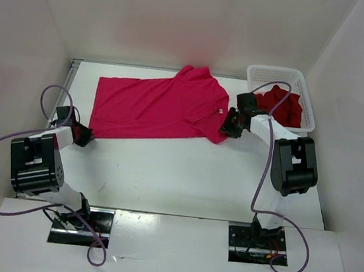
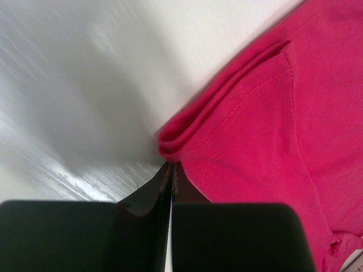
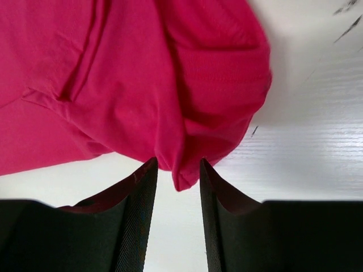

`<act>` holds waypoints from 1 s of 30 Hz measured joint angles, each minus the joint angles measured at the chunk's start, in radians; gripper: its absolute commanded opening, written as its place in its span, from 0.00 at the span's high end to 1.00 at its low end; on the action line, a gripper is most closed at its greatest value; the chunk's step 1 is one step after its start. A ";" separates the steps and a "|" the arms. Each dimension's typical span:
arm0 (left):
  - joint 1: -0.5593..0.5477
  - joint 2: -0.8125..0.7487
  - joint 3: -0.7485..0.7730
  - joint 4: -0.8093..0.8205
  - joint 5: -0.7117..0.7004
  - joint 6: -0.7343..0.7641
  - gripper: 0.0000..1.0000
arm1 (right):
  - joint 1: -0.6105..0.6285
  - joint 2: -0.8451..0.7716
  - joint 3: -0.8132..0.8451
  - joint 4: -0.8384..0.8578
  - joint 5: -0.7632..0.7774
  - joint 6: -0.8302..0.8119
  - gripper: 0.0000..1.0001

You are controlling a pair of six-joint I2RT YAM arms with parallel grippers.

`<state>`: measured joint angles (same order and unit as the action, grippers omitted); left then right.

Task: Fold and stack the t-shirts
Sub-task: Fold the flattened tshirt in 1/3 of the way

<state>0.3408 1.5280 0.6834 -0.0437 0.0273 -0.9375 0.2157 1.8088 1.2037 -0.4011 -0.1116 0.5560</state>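
The magenta-pink t-shirt [image 1: 156,106] lies spread flat across the back of the table. My left gripper [image 1: 83,136] is at its near left corner. In the left wrist view the jaws [image 2: 171,165] are shut, with the rolled hem [image 2: 176,141] pinched at their tips. My right gripper [image 1: 228,124] is at the shirt's right edge. Its jaws [image 3: 177,167] stand open around a hanging fold of the magenta cloth [image 3: 180,175]. The dark red shirt [image 1: 280,103] lies bunched in the white basket. The light pink shirt is out of view.
The white mesh basket [image 1: 309,98] stands at the back right, against the right wall. White walls enclose the table on the left, back and right. The white tabletop [image 1: 184,176] lies bare between the shirt and the arm bases.
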 measured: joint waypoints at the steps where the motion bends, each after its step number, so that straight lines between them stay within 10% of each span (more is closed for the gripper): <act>1: 0.010 0.006 0.006 0.001 0.000 0.004 1.00 | 0.000 0.000 0.009 -0.004 0.003 -0.002 0.57; 30: 0.108 0.078 0.095 -0.030 0.004 0.073 1.00 | 0.057 0.180 0.124 -0.010 -0.134 -0.030 0.66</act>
<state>0.4492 1.6058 0.7780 -0.0734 0.0315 -0.8646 0.2726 1.9884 1.3281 -0.4114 -0.2455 0.5262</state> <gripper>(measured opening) 0.003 0.345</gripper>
